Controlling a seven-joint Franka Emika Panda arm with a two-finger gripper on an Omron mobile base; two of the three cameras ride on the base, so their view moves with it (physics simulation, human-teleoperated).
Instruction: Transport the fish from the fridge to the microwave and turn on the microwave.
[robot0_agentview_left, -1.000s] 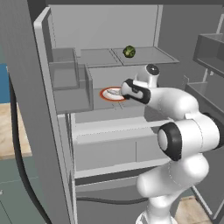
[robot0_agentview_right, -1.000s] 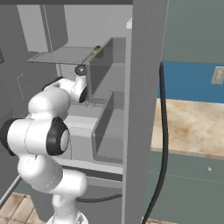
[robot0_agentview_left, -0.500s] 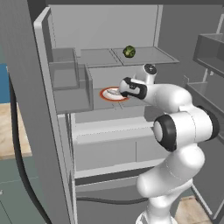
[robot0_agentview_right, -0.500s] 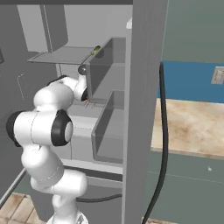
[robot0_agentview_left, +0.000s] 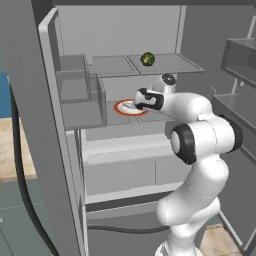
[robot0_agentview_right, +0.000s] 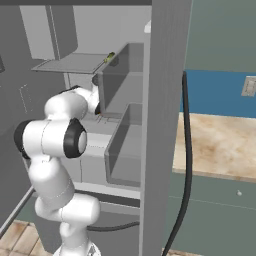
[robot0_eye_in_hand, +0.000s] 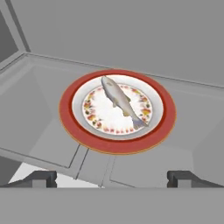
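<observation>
**Reaching into the fridge, jaws wide over the plated fish**

Since a second ago my elbow has swung up while my hand has stayed at the middle shelf, next to the plate. Neither the plate nor the green ball has shifted.

My gripper sits inside the open fridge, level with the middle shelf. Its jaws are spread fully apart and hold nothing; in the hand view the two dark fingertips stand far apart, short of the plate's near rim.

On that shelf lies the white plate with a red-orange rim, with a ring of small coloured dots on its white face. The fish, slender and silver-grey, lies diagonally across the plate's middle, well inside the rim. My jaws do not touch fish or plate.

On the glass shelf above rests a dark green ball, well apart from the plate. Clear door bins hang on the open door at the left. In the right base view a wooden bench runs beside the fridge, and a black cable hangs in front of it.
</observation>
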